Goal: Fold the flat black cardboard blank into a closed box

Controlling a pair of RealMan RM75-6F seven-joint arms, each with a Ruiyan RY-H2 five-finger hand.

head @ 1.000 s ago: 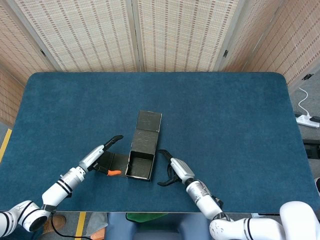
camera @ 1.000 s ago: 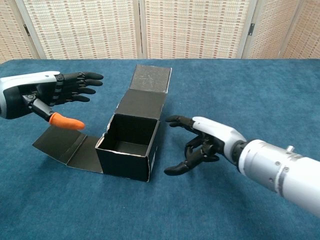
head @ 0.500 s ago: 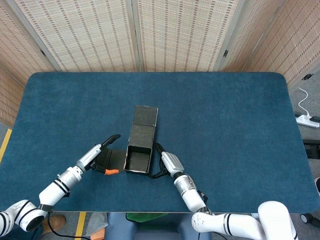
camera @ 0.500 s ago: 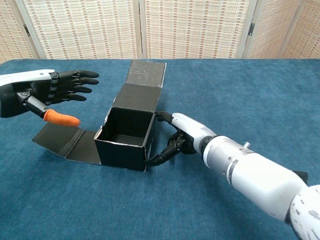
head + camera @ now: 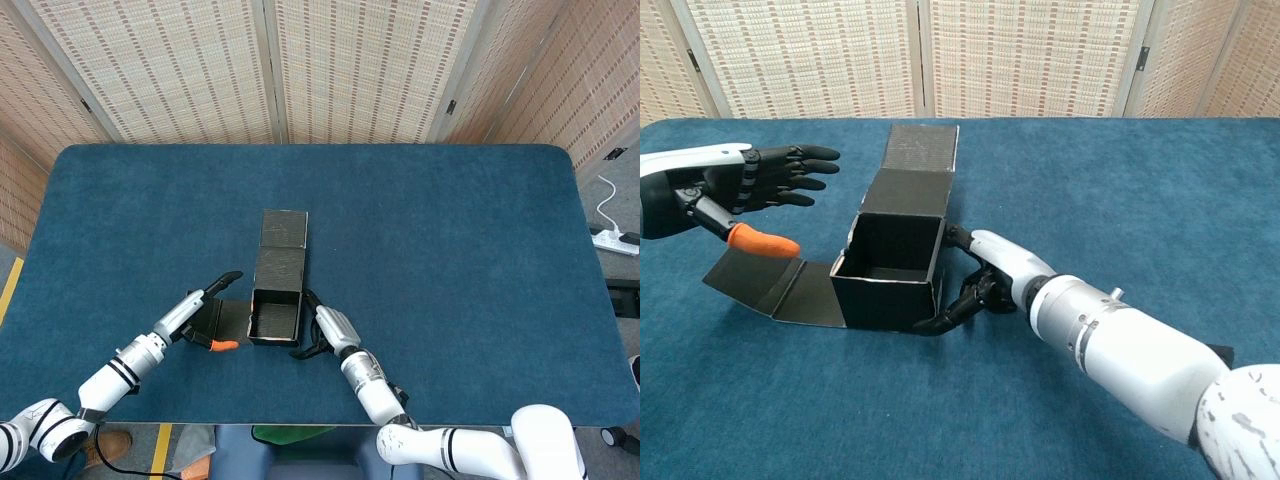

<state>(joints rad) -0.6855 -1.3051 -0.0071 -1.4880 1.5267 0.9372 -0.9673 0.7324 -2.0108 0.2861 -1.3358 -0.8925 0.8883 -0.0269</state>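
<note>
R hand (image 5: 985, 278) has moved in, now pressing box (image 5: 890, 270) right wall, shoving it left; grip unclear. L hand (image 5: 760, 185) open, hovering over left flap (image 5: 770, 285). Flaps unfolded yet.

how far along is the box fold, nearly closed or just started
About midway. Done: the black box stands as an open-topped tub with its walls up. In hand: the right hand touches its right wall, while the left hand hovers open above the left flap. Left: that flap lies flat on the table, the lid panel stretches out behind, and the top is open.
</note>
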